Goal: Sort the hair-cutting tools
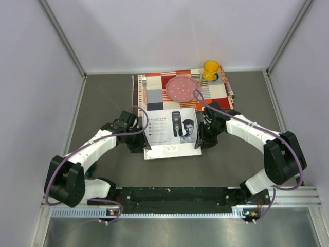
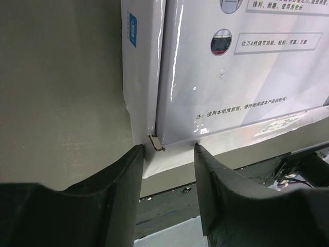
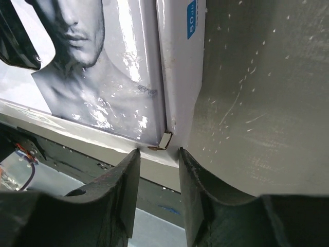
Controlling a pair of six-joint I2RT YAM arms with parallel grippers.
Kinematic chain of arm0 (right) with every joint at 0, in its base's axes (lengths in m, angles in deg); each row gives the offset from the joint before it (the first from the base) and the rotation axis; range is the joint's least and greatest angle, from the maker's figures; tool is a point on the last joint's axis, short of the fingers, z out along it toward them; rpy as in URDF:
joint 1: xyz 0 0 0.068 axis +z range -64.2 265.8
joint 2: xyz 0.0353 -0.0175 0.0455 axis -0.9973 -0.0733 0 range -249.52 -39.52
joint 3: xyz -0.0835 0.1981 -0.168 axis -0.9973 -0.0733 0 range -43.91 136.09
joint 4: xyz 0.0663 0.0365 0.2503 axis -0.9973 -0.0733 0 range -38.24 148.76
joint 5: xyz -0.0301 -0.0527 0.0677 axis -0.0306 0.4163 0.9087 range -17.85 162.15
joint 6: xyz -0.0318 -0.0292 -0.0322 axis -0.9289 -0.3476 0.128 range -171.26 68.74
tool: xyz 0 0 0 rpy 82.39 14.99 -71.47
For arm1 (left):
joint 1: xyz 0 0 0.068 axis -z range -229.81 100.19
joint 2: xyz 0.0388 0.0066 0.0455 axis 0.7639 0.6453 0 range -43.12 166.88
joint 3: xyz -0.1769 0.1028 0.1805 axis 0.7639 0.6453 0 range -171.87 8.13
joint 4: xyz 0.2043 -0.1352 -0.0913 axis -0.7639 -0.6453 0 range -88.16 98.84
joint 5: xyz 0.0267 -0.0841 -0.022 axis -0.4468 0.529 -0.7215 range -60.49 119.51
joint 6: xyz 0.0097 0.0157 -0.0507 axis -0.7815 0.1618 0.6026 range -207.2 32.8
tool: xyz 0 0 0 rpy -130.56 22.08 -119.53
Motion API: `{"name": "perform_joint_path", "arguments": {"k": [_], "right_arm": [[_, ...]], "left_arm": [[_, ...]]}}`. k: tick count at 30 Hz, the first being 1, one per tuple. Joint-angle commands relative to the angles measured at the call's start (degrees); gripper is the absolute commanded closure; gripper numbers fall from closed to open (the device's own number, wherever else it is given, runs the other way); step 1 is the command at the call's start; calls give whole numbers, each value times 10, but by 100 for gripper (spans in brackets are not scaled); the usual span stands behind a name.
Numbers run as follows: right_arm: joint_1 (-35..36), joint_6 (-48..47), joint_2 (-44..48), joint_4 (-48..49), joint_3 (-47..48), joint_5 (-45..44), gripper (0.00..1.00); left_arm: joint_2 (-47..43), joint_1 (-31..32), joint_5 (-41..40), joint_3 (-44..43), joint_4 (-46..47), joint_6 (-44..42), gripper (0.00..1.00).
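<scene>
- Grey worktop (image 1: 103, 98), white walls all round.
- Left gripper (image 2: 168, 149): jaws part open and empty, straddling the near left corner of the white box (image 2: 205, 77).
- Right gripper (image 3: 159, 152): jaws part open and empty, astride the near right corner tab.
- No hair-cutting tools in view; probably inside the closed box, mid-worktop.
- Step looks like lid lifting: pinch the lid edge only, keep both sides level, raise together.
- Yellow cup (image 1: 211, 69) well behind the box.
</scene>
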Motion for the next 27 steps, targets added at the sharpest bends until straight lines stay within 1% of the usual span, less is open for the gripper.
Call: {"name": "perform_joint_path", "arguments": {"k": [1,2,3,5,7,10,13,14,17,19,21,23,24,25,27], "right_arm": [[3,-7,-3,39,7,-21,66],[3,-7,-2,46,2,-31,69],[3,-9,-2,55,-3,-35,69],[3,-19,3,69,-17,-39,70],[3,-21,10,70,-24,-62,70],[3,-24,25,71,-22,-75,70],[3,-25,59,70,-9,-88,64],[3,-24,78,70,-5,-92,59],[3,-23,115,71,14,-119,50],[3,-30,125,78,25,-123,47],[5,-38,123,85,31,-122,48],[16,-44,111,93,33,-114,54],[20,-45,94,96,37,-116,57],[31,-45,86,99,37,-116,63],[39,-35,60,120,32,-118,67]], "left_arm": [[9,2,-8,-13,31,-3,52],[10,2,-11,-10,33,-5,52],[11,2,-14,-8,37,-5,52],[12,2,-21,-2,43,-6,52],[10,2,-27,5,51,-6,51],[7,2,-42,5,43,-11,49],[4,2,-51,-19,14,-20,49],[-4,2,-62,-38,7,-26,48],[-22,2,-95,-78,-21,-36,47],[-27,2,-113,-97,-28,-42,46],[-30,2,-109,-102,-14,-45,46],[-23,3,-80,-98,29,-45,47],[-17,3,-46,-95,47,-42,48],[-3,4,-30,-90,64,-38,49],[15,7,-8,-86,96,-33,53]]}}
